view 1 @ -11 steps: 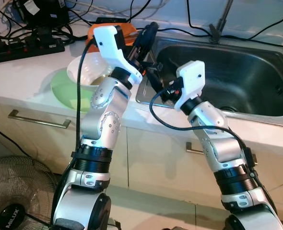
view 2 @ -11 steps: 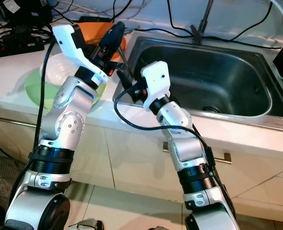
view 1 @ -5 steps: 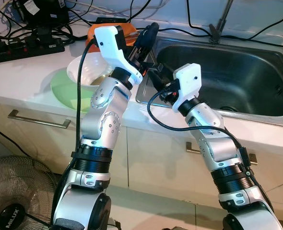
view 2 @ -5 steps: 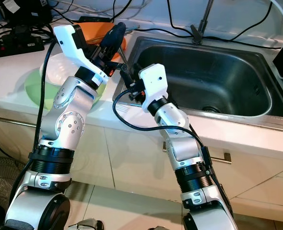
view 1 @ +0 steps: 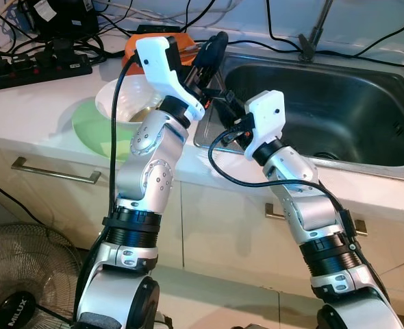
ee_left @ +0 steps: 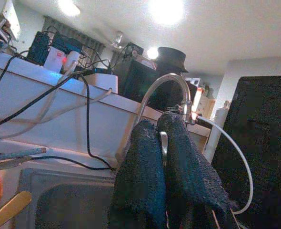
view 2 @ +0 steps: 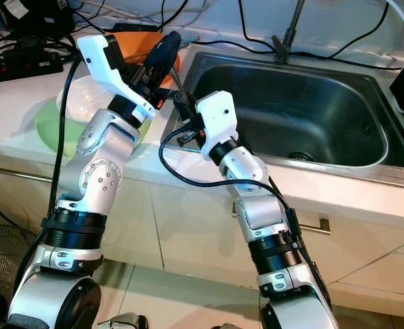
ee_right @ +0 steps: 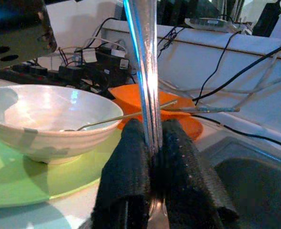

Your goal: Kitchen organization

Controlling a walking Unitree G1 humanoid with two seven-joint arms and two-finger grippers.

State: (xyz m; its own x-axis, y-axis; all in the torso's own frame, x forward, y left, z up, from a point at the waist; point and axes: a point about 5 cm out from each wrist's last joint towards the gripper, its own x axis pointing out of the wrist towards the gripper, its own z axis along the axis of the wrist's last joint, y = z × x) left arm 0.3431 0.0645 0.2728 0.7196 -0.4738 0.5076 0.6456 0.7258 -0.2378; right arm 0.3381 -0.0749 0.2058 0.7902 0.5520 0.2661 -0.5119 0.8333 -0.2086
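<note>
Now a slim metal utensil (ee_right: 147, 71) is seen pinched at both ends, near the upper middle of the left eye view, right at the sink's left rim. The right gripper (ee_right: 152, 143) has its fingers closed tight on the shiny handle, which runs straight up out of the pads in the right wrist view. The left gripper (ee_left: 163, 138) is closed too, with a sliver of metal caught between its fingers (ee_left: 140, 167); what kind of utensil it is cannot be told from these pictures.

Two grips on one thin piece look like a handover, judged from the pose: the piece is kept steady while one side takes over. It is held over the edge of the steel sink (view 1: 339, 103), so a slip would likely be caught by the basin or the table (view 1: 38, 103).

To the left on the table, a white bowl (ee_right: 50, 119) is stacked on a green plate (view 1: 92, 130), with a thin utensil resting in the bowl. Behind them sits an orange dish (ee_right: 178, 114), at the upper middle of the frame, holding more utensils. A grouping for sorting, it seems.
</note>
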